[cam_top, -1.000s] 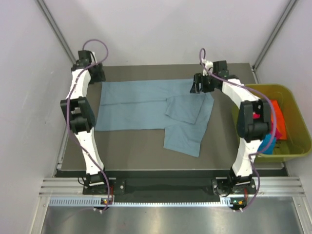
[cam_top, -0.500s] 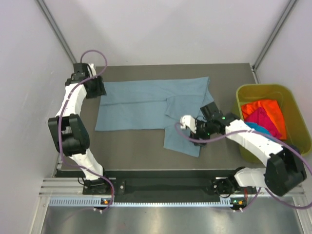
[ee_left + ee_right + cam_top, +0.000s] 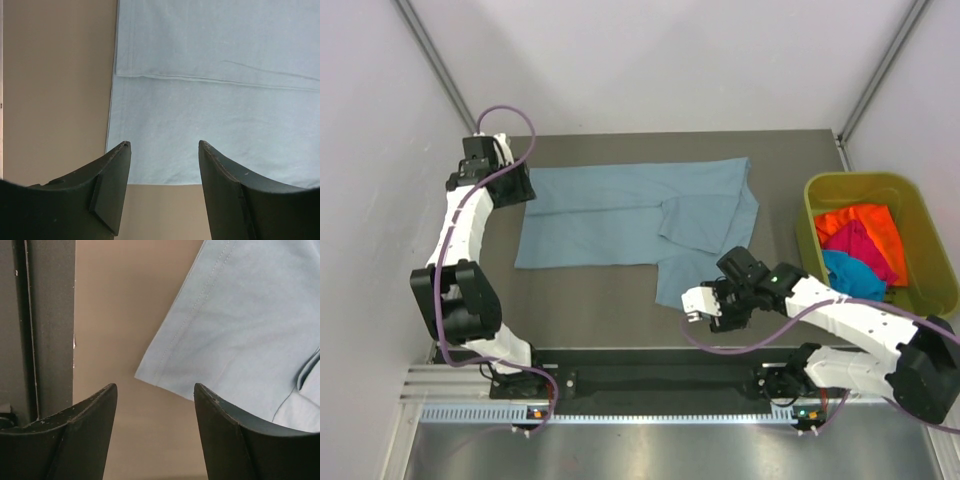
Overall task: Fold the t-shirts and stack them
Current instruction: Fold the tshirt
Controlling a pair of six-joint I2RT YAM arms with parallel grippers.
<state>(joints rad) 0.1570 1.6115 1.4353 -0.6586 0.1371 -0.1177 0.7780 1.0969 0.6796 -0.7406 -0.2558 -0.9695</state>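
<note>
Heads up on where things stood. The big grey-blue cotton t-shirt (image 3: pixel 610 215) lay spread across the dark tabletop (image 3: pixel 590 300), partly folded, with 1 flap hanging down toward the near edge. Your left hand (image 3: pixel 518 188) sat at the shirt's far left corner with its fingers apart and nothing between them. Your right hand (image 3: pixel 694 304) was at the tip of that near flap, also spread and holding nothing.

Here's what I thought could bite you:

- On the left wrist view there were 2 layers under the hand, with a folded edge lying across the lower sheet. Pinch only the top 1 and the fold would probably peel open when you lifted.
- On the right, only the very corner of the stitched hem sat between the fingers. Close a touch short and you'd likely grab bare tabletop, or get a thin nip that slips.
- The hands were on diagonal corners, so uneven pulling would probably skew the cloth.

The orange (image 3: pixel 860 222), magenta (image 3: pixel 865 250) and turquoise (image 3: pixel 850 272) tees waited in the yellow-green plastic bin (image 3: pixel 850 180).
</note>
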